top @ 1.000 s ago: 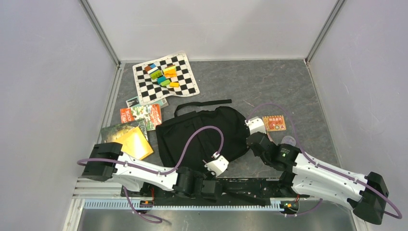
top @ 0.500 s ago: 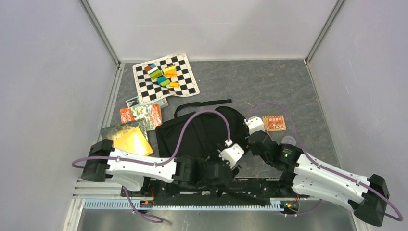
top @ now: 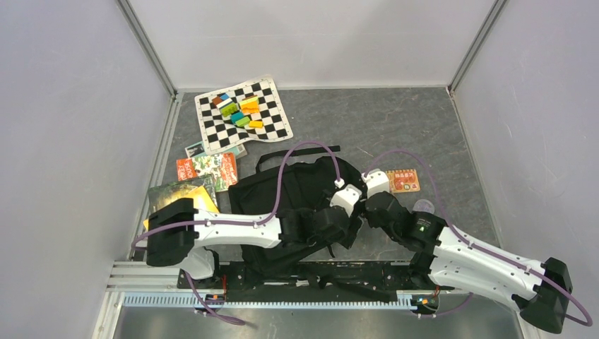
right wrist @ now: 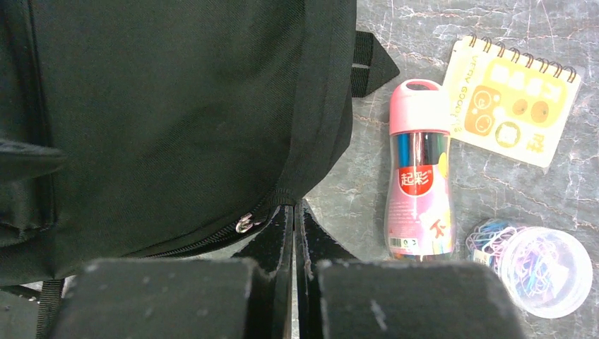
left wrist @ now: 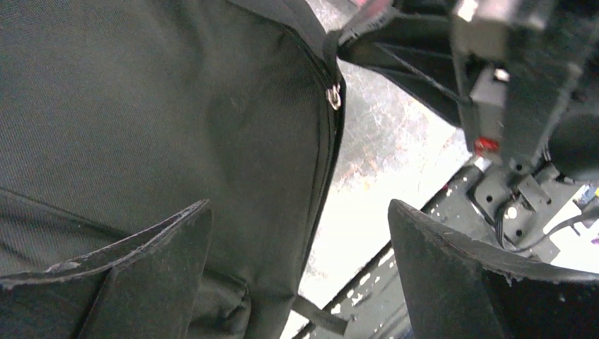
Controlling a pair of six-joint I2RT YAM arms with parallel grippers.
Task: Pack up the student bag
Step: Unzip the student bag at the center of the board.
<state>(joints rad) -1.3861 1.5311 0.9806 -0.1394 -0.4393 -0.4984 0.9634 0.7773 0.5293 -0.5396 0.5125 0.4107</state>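
Black student bag [top: 297, 194] lies mid-tabletop [top: 395, 120], seemingly zipped. Left jaws gape, released, over its zipper edge; right jaws are clenched at that edge. Books [top: 206, 171], notebook [right wrist: 512, 109] and marker tube [right wrist: 418, 169] lie outside: packing looks barely begun.

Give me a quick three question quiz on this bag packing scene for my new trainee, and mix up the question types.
1. True or false: the left gripper is open above the backpack.
2. Pick one: in the right wrist view, what lies on the table right next to the pink-capped pen tube? A, a spiral notebook. B, a pair of scissors. C, a mug.
3. Fill the gap: the coloured blocks sit on a black and white ____ mat.

Key: 1 true. 2 A. 3 checkered.
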